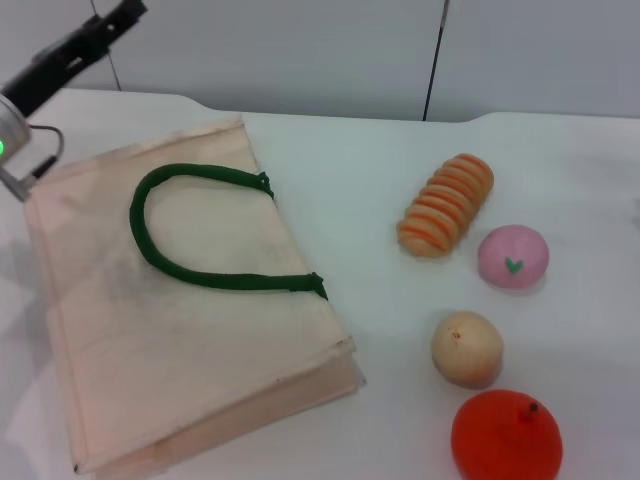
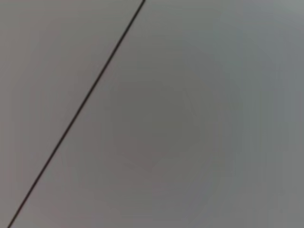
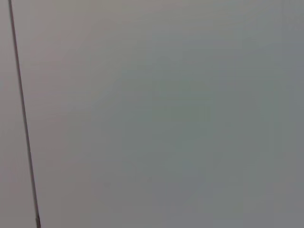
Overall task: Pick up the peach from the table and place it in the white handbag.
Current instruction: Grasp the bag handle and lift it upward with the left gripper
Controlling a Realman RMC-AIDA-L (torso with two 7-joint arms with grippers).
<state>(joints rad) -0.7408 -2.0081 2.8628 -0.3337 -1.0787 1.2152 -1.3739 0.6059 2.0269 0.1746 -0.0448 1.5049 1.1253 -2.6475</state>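
- Our left arm (image 1: 60, 50) shows only at the upper left of the head view, raised above the far corner of the bag; we cannot tell from any view how its gripper stands.
- Our right arm appears in no picture. Both wrist views show only a plain grey wall with a dark seam, so the right gripper's state is unknown to us.
- Neither arm is near the fruit, so we judge the pick not yet begun.
- The peach (image 1: 513, 257) sits on the table (image 1: 360, 170) at the right of the head view, just beside the lower end of a ridged orange pastry (image 1: 447, 204) and apart from a tan fruit (image 1: 467, 348) below it; a red fruit (image 1: 506, 436) lies lower still.
- It looks small, round, pale pink and matte, with a little green leaf mark facing us.
- We judge it light and likely a soft or foam model: easy to lift, prone to roll, and smooth enough to squirt from a pinch off centre.
- We would take it across its widest part, from above, fingers clear of the pastry.
- The bag (image 1: 180, 340) lies flat at the left, cream cloth with a green rope handle (image 1: 200, 270) resting on top. It looks limp, and its mouth appears closed, so dropping the peach in may call for opening it.
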